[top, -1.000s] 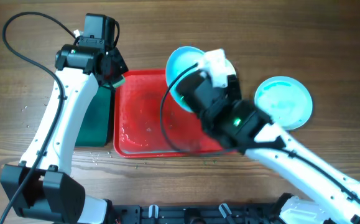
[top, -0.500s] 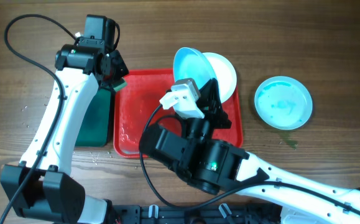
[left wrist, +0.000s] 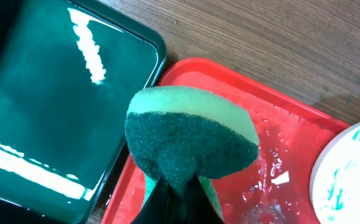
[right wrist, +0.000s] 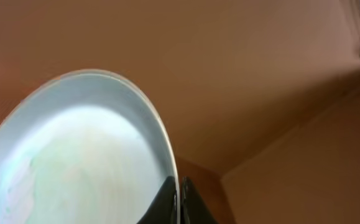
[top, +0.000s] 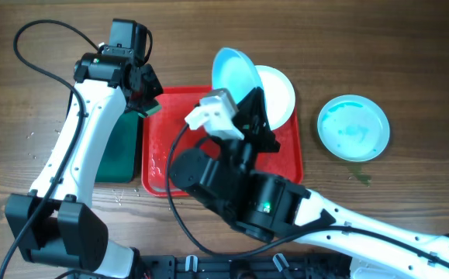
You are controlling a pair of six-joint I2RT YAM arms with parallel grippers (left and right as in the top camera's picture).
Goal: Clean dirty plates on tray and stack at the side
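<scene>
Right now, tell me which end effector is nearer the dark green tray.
Left. The left end effector, clamping a sponge, hangs where the dark green tray meets the red tray; the right end effector grips a tilted plate across the red tray.

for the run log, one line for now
left gripper: shut on sponge over red tray edge | right gripper: shut on tilted plate | second plate on table

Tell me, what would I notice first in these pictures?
The big red tray in the middle of the table, wet and shiny. Over its far edge the right claw tilts a pale blue plate up on edge, and the left claw pinches a green sponge above the tray's far left corner.
</scene>
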